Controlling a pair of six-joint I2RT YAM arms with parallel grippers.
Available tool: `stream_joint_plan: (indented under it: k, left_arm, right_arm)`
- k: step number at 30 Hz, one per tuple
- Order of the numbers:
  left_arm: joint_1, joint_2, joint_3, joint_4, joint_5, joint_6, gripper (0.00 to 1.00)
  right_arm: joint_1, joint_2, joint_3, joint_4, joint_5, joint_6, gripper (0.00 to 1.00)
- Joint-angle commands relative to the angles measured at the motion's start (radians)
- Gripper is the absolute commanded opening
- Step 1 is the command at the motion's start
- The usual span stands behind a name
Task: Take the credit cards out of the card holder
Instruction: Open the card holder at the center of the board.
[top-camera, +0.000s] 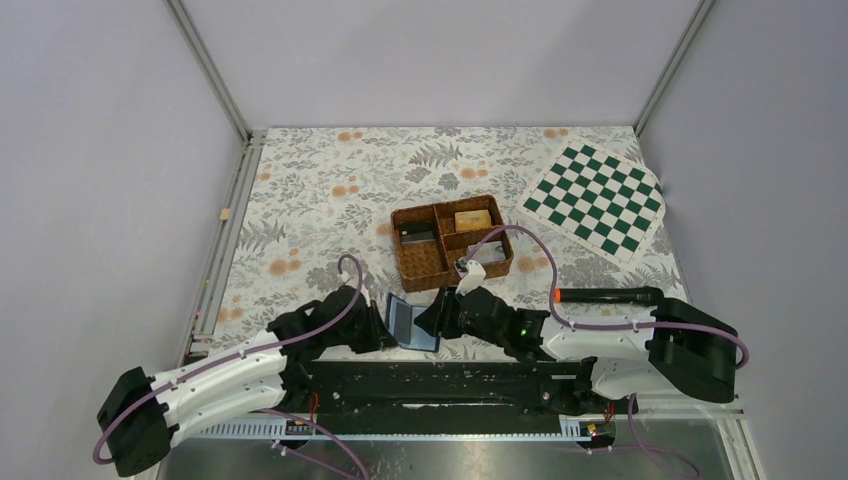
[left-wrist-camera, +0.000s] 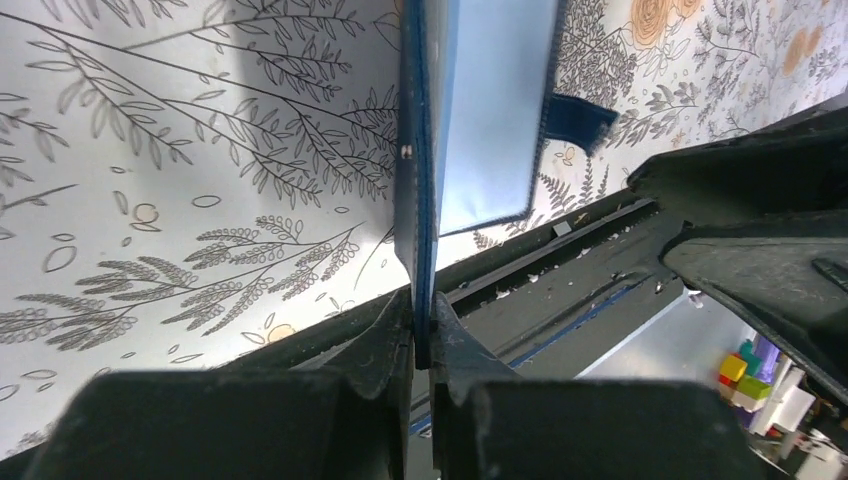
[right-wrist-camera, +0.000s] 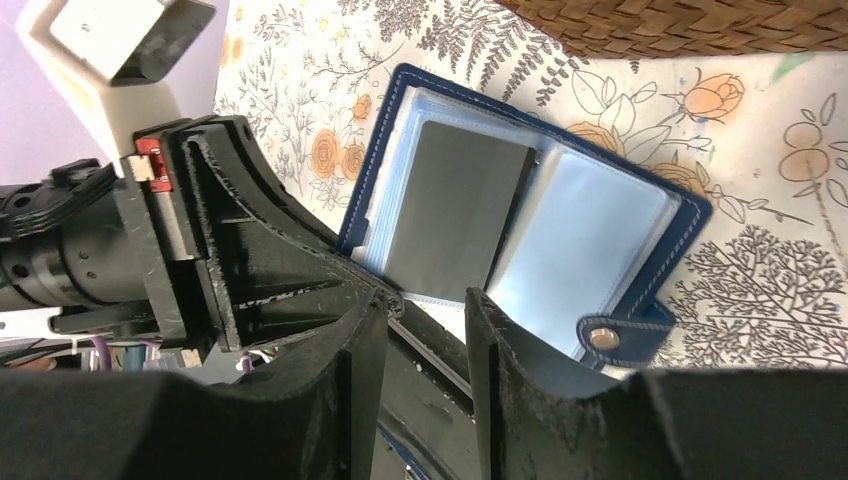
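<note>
The card holder (top-camera: 410, 322) lies open near the table's front edge, dark navy outside and light blue inside. My left gripper (left-wrist-camera: 422, 335) is shut on the edge of its left flap (left-wrist-camera: 420, 200), which stands up on edge in the left wrist view. The right wrist view shows a grey credit card (right-wrist-camera: 460, 210) in a left-hand pocket, and the snap tab (right-wrist-camera: 605, 337) at the right flap's edge. My right gripper (right-wrist-camera: 428, 310) is open just in front of the holder with nothing between its fingers. From above it (top-camera: 432, 318) sits at the holder's right side.
A brown wicker tray (top-camera: 425, 268) with three compartments stands just behind the holder, with a wooden block (top-camera: 473, 220) and a dark flat item (top-camera: 418, 234) in it. A green checkered mat (top-camera: 595, 200) lies at the back right. A black pen-like tool (top-camera: 605, 296) lies right of the tray.
</note>
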Motion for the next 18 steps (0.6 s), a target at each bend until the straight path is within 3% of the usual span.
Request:
stream_joint_plan:
  k: [1, 7, 10, 18]
  left_arm:
    - [-0.001, 0.025, -0.043, 0.189, 0.087, -0.086, 0.0]
    - [-0.003, 0.03, -0.122, 0.371, 0.142, -0.197, 0.0]
    - [-0.003, 0.02, -0.11, 0.288, 0.095, -0.2, 0.02]
    - [-0.003, -0.027, -0.031, -0.005, -0.015, -0.187, 0.36]
  right_arm:
    - [-0.011, -0.032, -0.026, -0.037, 0.028, -0.037, 0.4]
    - [-0.016, 0.033, -0.023, -0.008, -0.056, -0.043, 0.36]
    - [-0.016, 0.051, -0.012, -0.02, -0.053, -0.052, 0.35]
    - [-0.033, 0.19, 0.001, 0.017, -0.096, -0.116, 0.33]
